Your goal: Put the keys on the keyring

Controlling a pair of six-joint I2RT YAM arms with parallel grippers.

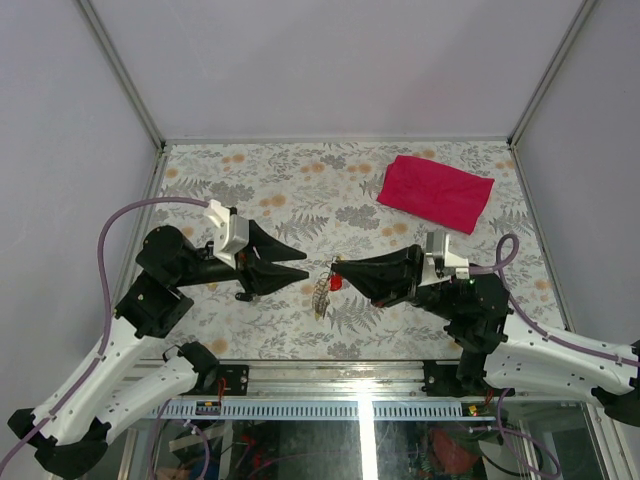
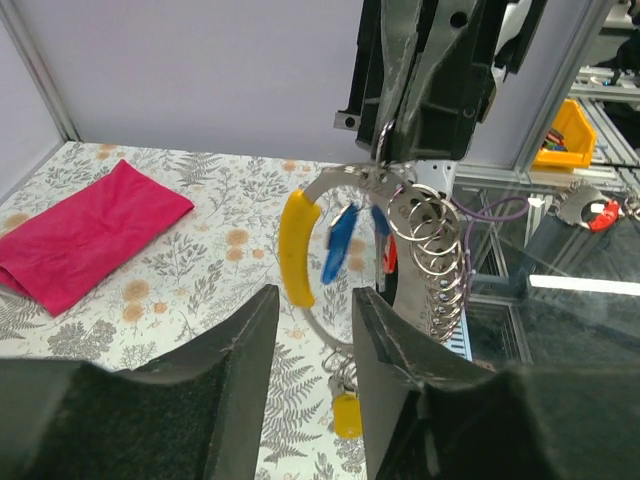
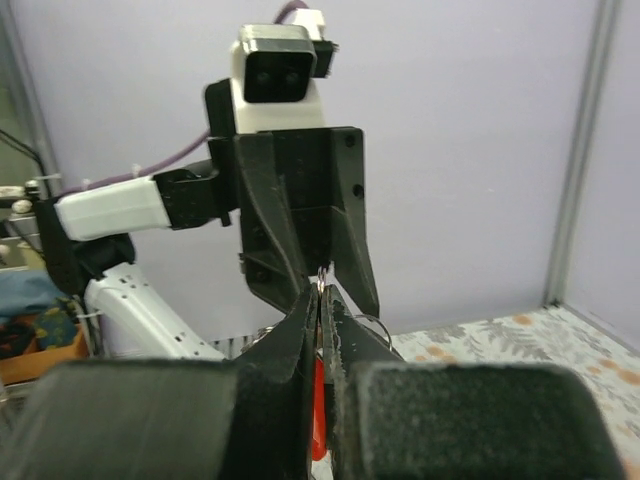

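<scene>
The keyring (image 2: 372,178), a thin silvery ring with a yellow sleeve (image 2: 297,250), hangs in mid-air between the two arms. My right gripper (image 1: 335,267) (image 3: 322,290) is shut on its top edge. Blue tags (image 2: 340,245), a red-tagged key (image 1: 336,284) (image 3: 318,410), a strand of small rings (image 2: 436,262) and a yellow tag (image 2: 347,415) dangle from it. My left gripper (image 1: 306,266) (image 2: 315,300) faces it from the left, just short of the ring. Its jaws stand apart with nothing between them.
A folded red cloth (image 1: 436,192) (image 2: 85,240) lies at the back right of the floral tabletop (image 1: 280,190). Metal frame posts (image 1: 120,70) and grey walls border the table. A rail and cables run along the near edge (image 1: 360,405).
</scene>
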